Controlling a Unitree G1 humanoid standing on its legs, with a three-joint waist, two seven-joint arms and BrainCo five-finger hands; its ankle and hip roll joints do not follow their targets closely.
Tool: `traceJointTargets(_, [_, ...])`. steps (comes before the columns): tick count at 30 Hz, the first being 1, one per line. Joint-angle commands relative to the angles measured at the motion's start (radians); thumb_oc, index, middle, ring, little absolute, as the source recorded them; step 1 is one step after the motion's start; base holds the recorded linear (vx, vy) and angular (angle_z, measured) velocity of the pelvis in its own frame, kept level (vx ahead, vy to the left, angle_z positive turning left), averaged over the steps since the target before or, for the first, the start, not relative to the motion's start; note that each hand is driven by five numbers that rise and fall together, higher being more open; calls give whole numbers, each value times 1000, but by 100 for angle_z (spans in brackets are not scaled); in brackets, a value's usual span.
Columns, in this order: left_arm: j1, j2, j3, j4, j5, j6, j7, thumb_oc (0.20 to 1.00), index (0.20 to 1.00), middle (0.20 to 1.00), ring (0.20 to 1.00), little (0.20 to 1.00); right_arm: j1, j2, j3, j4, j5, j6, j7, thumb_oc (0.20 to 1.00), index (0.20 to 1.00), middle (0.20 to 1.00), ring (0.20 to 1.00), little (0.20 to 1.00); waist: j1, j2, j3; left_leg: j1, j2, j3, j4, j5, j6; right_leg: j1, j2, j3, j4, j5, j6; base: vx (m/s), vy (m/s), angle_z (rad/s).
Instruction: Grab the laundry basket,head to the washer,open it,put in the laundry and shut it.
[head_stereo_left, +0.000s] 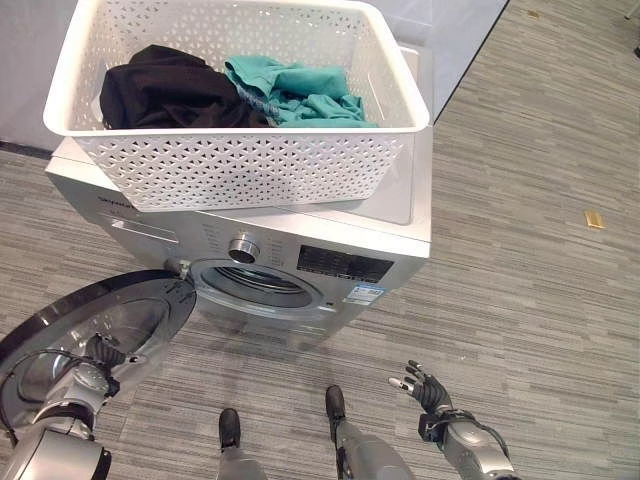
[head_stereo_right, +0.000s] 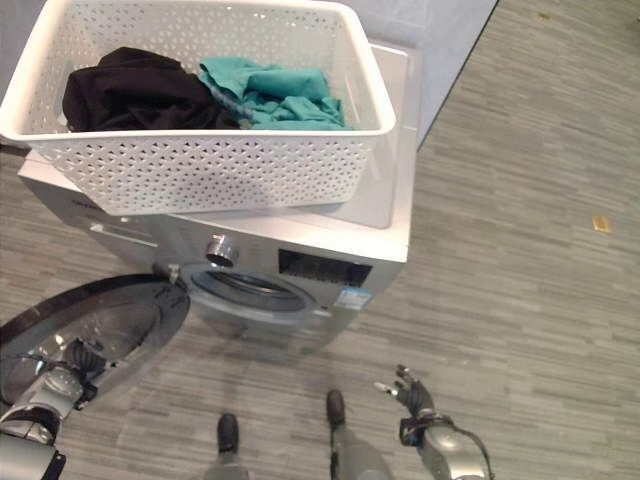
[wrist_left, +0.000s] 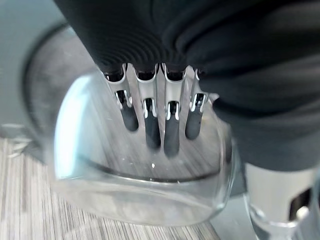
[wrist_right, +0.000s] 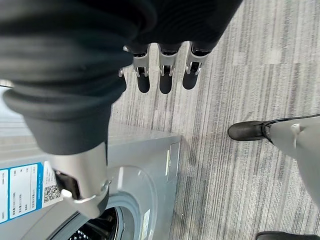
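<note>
The white perforated plastic laundry basket (head_stereo_left: 240, 150) sits on top of the silver front-loading washer (head_stereo_left: 300, 265), black clothing (head_stereo_left: 170, 90) and teal clothing (head_stereo_left: 295, 92) inside. The round glass-fronted washer door (head_stereo_left: 95, 335) hangs wide open. The left wrist view shows the left hand (wrist_left: 160, 115), fingers straight, at the door glass. The right wrist view shows the right hand (wrist_right: 165, 75) relaxed and empty over the grey striped floor (wrist_right: 260, 75).

No print is legible. The washer (head_stereo_left: 300, 262) carries a blue-and-white sticker (wrist_right: 20, 191) with a square code on its front panel, lettering too small to read. A dark display panel (head_stereo_left: 345, 264) beside the dial (head_stereo_left: 243, 247) shows no readable figures.
</note>
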Motion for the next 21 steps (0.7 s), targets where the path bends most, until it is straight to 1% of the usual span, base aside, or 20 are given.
traceJointTargets(1, [-53,35,-10,7,-45,0,50,1000,1000,1000,1000,1000,18,-8,-44,-51,-11,-38,-10,1000,1000,1000,1000,1000,6,-21,-1,-10,-12,-56,8,-50,43,29,-126,-57,1,-83,80,9,15,20])
traceJointTargets(4, [-33,4,-6,-39,-66,-4,52,1000,1000,1000,1000,1000,23,-10,-61,-43,-12,-32,-11,1000,1000,1000,1000,1000,11,-14,-2,-8,-16,-62,8,-51,45,38,-130,-63,1,-87,81,3,13,14])
traceJointTargets(6, [7,-19,1,-100,-81,-12,50,1000,1000,1000,1000,1000,33,-11,-72,-41,-16,-25,-8,1000,1000,1000,1000,1000,15,-8,-3,-5,-19,-63,8,-54,47,45,-133,-67,1,-89,81,19,28,5])
traceJointTargets(7, [59,-35,18,-183,-100,-26,47,1000,1000,1000,1000,1000,53,-12,-88,-37,-24,-13,-2,1000,1000,1000,1000,1000,20,-1,-8,1,-25,-64,8,-58,50,53,-138,-71,1,-90,82,19,30,12])
traceJointTargets(8, [61,-35,20,-184,-99,-25,47,1000,1000,1000,1000,1000,54,-13,-88,-37,-24,-13,-2,1000,1000,1000,1000,1000,19,-1,-8,1,-25,-64,8,-58,50,53,-138,-71,1,-90,82,25,45,15])
traceJointTargets(10, [137,-60,49,-296,-111,-38,46,1000,1000,1000,1000,1000,80,-14,-115,-21,-24,-3,8,1000,1000,1000,1000,1000,23,4,-16,9,-34,-65,8,-66,54,60,-145,-71,1,-91,84,45,71,13])
traceJointTargets(11, [235,-91,81,-429,-129,-52,30,1000,1000,1000,1000,1000,114,-4,-173,9,3,6,13,1000,1000,1000,1000,1000,25,7,-27,17,-43,-63,8,-74,60,67,-154,-71,1,-91,89,76,108,6])
traceJointTargets(12, [280,-105,100,-487,-141,-60,15,1000,1000,1000,1000,1000,125,2,-202,24,17,11,19,1000,1000,1000,1000,1000,25,10,-32,24,-48,-60,8,-79,63,72,-159,-72,1,-90,91,89,132,-2])
traceJointTargets(14, [382,-149,156,-584,-209,-82,-20,1000,1000,1000,1000,1000,140,17,-291,95,62,12,15,1000,1000,1000,1000,1000,29,12,-43,42,-60,-55,8,-91,73,84,-170,-66,1,-88,99,90,149,-5])
traceJointTargets(15, [483,-200,220,-667,-310,-106,-44,1000,1000,1000,1000,1000,141,24,-407,159,125,8,4,1000,1000,1000,1000,1000,33,12,-51,71,-75,-42,8,-108,88,94,-179,-47,1,-83,107,108,189,-27])
traceJointTargets(18, [583,-271,272,-723,-462,-127,-77,1000,1000,1000,1000,1000,138,-19,-550,187,159,-11,-24,1000,1000,1000,1000,1000,37,12,-54,120,-92,-19,8,-127,113,108,-196,-17,1,-70,118,86,183,-35])
traceJointTargets(20, [613,-302,263,-732,-481,-130,-89,1000,1000,1000,1000,1000,119,-65,-635,156,152,-40,-74,1000,1000,1000,1000,1000,40,10,-51,129,-109,-15,37,-148,131,118,-214,-5,1,-58,126,41,169,-35])
traceJointTargets(21, [617,-315,245,-724,-484,-125,-99,1000,1000,1000,1000,1000,108,-93,-689,117,135,-50,-115,1000,1000,1000,1000,1000,41,8,-50,125,-120,-19,65,-169,142,129,-229,-8,1,-53,132,34,166,-25])
